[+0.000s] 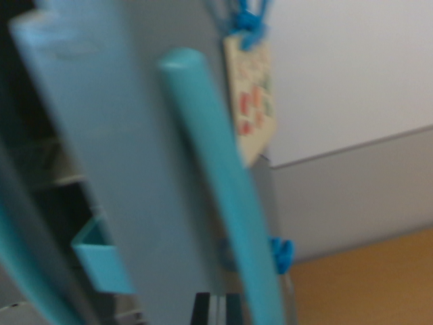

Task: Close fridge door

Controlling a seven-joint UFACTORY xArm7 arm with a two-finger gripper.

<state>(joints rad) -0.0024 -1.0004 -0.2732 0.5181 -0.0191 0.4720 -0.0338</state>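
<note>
1 wrist view, tilted, very close to the fridge door (128, 169), blurred, facing its teal handle (223, 189)

The door (128, 169) looks like smooth matt grey plastic; its teal handle (223, 183) is smooth plastic; the floor (365, 277) looks like wood.

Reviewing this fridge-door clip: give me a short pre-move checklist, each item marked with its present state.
1. Door not yet shut, dark interior showing at the wrist view's left: ok.
2. Teal handle in view, close to the camera: ok.
3. End effector on the handle: cannot tell, not in view.
4. Image sharp enough to judge contact: not ok, blurred.
5. Tag hanging on the door front, clear of the handle: ok.
6. Door shelf free of protruding items: cannot tell.
</note>
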